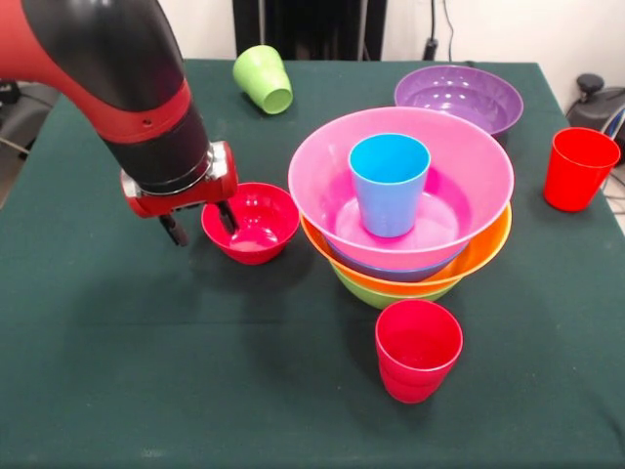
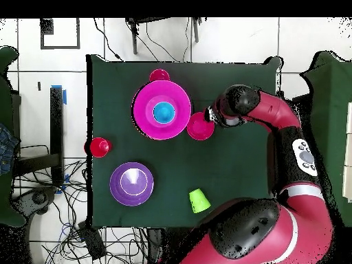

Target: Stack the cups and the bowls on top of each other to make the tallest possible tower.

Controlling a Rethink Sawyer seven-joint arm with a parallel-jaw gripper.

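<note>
Front view: tower (image 1: 405, 239) sits mid-table, right of center, nested bowls with lime green at the bottom, then orange, blue, and the wide pink bowl (image 1: 459, 200) on top. Sky blue cup (image 1: 390, 184) stands upright inside the pink bowl, mouth up. Red cup (image 1: 418, 349) stands upright just in front of the tower, near its base, looks like two red cups nested but hard to be sure. Small red bowl (image 1: 251, 222) sits just left of the tower, a narrow gap between them. Gripper (image 1: 202, 224) is at that bowl's left rim, one finger (image 1: 228, 216) down inside the bowl, the other outside it over the cloth, so the claw straddles the rim; jaws fully open, not pinching the rim. Purple bowl (image 1: 459, 98) sits behind the tower toward the far right corner, apart from it. Another red cup (image 1: 578, 168) stands upright near the right table edge. Lime green cup (image 1: 264, 80) lies tipped on its side near the far edge, mouth toward the camera. Green table (image 1: 117, 391) has wide open room across the whole near-left side and front strip. Overhead view confirms tower (image 2: 161, 110), red bowl (image 2: 200, 126) touching distance beside it, purple bowl (image 2: 131, 183) well apart.
</note>
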